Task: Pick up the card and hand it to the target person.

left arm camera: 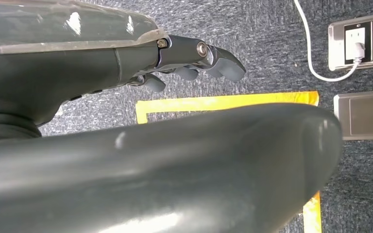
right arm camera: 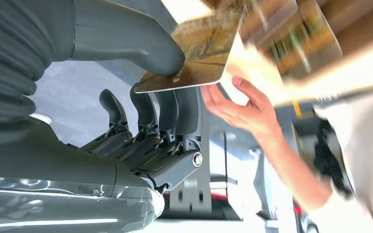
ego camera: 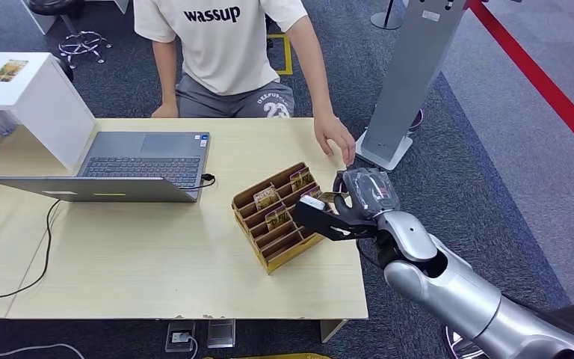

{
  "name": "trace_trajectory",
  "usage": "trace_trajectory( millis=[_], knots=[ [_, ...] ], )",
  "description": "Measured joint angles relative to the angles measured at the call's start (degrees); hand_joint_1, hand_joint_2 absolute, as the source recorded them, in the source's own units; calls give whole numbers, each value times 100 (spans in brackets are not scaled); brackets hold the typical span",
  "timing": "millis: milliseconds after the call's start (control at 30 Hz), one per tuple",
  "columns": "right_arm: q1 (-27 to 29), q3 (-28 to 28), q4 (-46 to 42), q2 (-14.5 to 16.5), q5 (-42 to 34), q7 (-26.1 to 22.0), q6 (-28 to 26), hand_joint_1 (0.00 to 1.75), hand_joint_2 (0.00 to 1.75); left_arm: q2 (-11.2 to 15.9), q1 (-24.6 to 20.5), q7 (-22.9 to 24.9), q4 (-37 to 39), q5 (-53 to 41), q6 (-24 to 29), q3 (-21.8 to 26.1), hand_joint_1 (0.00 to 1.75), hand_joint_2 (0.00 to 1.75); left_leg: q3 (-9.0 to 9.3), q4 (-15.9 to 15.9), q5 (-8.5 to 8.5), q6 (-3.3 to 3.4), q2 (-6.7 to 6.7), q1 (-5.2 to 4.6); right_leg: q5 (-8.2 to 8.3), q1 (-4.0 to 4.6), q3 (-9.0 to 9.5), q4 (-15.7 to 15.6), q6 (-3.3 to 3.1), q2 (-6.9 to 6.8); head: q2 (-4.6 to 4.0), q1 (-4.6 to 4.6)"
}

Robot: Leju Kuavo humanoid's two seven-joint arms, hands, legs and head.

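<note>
The robot's right hand (right arm camera: 141, 97) pinches a thin golden-brown rectangular card (right arm camera: 199, 53) between thumb and fingers, just short of the person's outstretched hand (right arm camera: 238, 104); a level, steady reach should serve best.

Grey carpet floor (ego camera: 493, 149), red floor stripe (ego camera: 545, 90), light wooden table (ego camera: 157, 262), white cabinet (ego camera: 30, 97)

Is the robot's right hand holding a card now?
Yes, in the right wrist view the right hand pinches a card between thumb and fingers.
</note>
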Motion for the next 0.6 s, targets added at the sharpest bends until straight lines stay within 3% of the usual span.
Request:
trace_trajectory(
  millis=[267,600],
  knots=[
    [-117,-271,-1045,-166,166,-39,-40,136,175,1,3,0,0,-18,-4,0,0,0,-1,-1,0,0,0,0,0,0,0,0,0,0,0,-7],
    [-208,-286,-764,154,481,-1002,-922,136,175,-19,-33,0,-1,-130,-48,0,0,0,-5,-1,0,0,-2,0,0,0,1,2,0,-2,-1,-4]
  ],
)
